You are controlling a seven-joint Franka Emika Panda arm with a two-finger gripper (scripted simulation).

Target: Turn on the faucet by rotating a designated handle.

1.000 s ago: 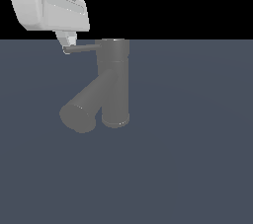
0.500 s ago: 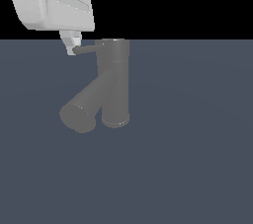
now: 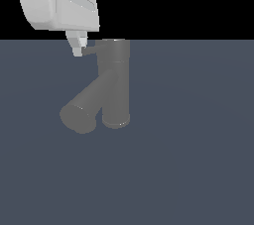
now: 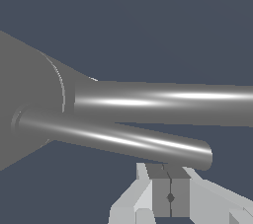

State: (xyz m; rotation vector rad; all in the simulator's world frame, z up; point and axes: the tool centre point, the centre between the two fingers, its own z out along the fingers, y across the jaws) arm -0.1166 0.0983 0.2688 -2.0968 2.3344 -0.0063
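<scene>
- One faucet (image 3: pixel 115 83) on show, a single dull grey upright body, with the same one filling the wrist view (image 4: pixel 29 104).
- One spout (image 3: pixel 84 107), thick, slanting off the body toward 7 o'clock in the exterior view.
- One handle (image 3: pixel 92 49), a thin bar poking out from the top cap toward 9 o'clock.
- One gripper (image 3: pixel 78 50), white, and two fingers (image 4: pixel 160 196) counted on it, pressed together.
- One flat blue-grey floor (image 3: pixel 198 159).

Flat, even sim lighting, sharp, no cast shadows — bright streak glare along the handle (image 4: pixel 118 139) in wrist view.
</scene>
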